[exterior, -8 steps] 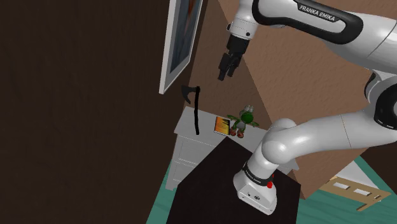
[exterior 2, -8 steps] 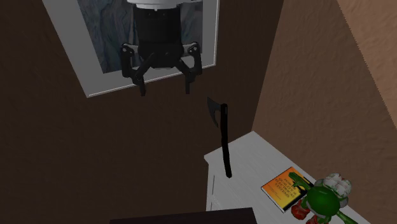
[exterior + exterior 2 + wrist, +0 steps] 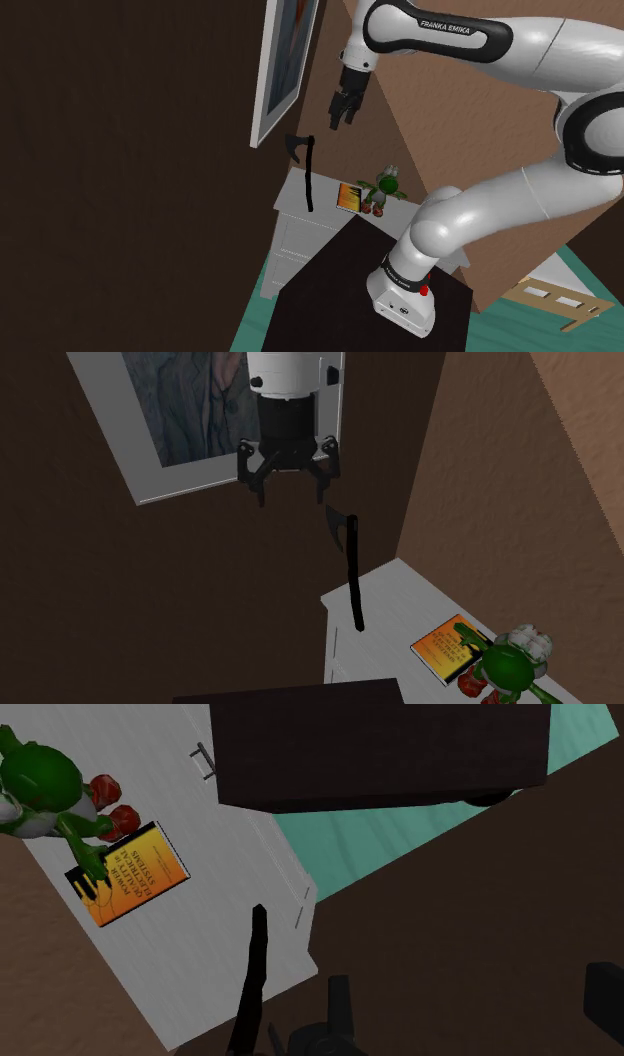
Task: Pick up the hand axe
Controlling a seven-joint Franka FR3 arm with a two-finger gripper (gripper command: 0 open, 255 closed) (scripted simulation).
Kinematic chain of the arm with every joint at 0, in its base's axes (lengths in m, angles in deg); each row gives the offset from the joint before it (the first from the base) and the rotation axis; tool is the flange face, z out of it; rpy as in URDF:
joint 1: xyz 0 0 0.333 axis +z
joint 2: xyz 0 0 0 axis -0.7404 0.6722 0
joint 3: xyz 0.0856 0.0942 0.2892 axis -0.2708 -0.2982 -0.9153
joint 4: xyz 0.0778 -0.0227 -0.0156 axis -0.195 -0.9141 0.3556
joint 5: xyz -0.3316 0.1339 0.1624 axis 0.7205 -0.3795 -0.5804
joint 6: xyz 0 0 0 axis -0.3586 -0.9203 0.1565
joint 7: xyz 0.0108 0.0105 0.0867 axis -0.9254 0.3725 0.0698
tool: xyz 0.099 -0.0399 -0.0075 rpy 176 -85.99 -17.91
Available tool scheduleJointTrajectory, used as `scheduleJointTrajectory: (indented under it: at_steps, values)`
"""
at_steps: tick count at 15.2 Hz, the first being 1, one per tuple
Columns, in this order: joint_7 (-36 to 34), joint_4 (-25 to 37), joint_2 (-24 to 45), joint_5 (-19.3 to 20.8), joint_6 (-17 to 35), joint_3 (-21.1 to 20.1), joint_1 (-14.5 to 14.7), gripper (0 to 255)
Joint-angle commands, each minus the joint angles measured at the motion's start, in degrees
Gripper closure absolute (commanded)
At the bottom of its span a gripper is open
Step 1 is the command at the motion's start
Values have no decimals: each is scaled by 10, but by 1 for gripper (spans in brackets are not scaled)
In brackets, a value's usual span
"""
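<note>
2 black fingers [image 3: 262, 495] of the gripper [image 3: 292, 500] stand wide apart with nothing between them, so nothing is held. The gripper points downward, well above the white cabinet [image 3: 395, 602] and in front of the framed picture [image 3: 190, 422] that hangs over it on the dark wall. The hand axe [image 3: 351, 567] stands nearly upright, the foot of its dark handle on the cabinet's top near the corner beside that wall. Its head is uppermost and appears to rest against the wall. In the second exterior view the axe head lies lower than the fingertips and toward that view's right, apart from them. In the wrist view the handle runs just beside 1 finger, not between the 2. Farther along the cabinet's top from the axe lie an orange book [image 3: 448, 645] and a green toy figure [image 3: 505, 662], close together. Judged stage: approach only, with 0 contact made. Left to do: 1, line the open jaws up across the handle; 2, descend around it; 3, close; 4, lift the axe clear of the cabinet.
</note>
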Motion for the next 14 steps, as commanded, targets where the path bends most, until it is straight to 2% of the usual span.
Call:
scheduleJointTrajectory:
  at_steps: [1,8,14]
  values:
    - [8,13,40,8,21,9,-5,0]
    - [37,66,178,28,82,40,-23,0]
    - [61,137,303,34,118,63,-38,0]
